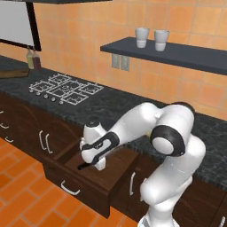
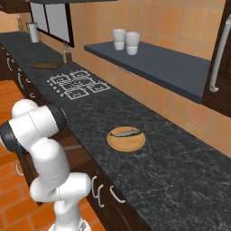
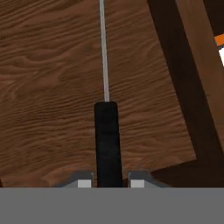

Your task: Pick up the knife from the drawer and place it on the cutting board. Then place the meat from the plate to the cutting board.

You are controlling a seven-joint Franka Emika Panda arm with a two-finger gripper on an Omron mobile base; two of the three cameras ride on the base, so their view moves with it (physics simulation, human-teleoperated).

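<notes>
We have our gripper [image 3: 107, 183] clamped on the knife [image 3: 107, 135] by its black handle, low inside the open drawer [image 1: 95, 177], so we can lift it toward the cutting board [image 2: 47, 65]

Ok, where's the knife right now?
The knife lies on the wooden floor of the open drawer, its black handle between the shut gripper fingertips in the hand view, blade pointing away.

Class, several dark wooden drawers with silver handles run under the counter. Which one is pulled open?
The wide dark brown wooden drawer with the curved silver bar handle, below the hand: it juts out, while the others sit flush.
</notes>
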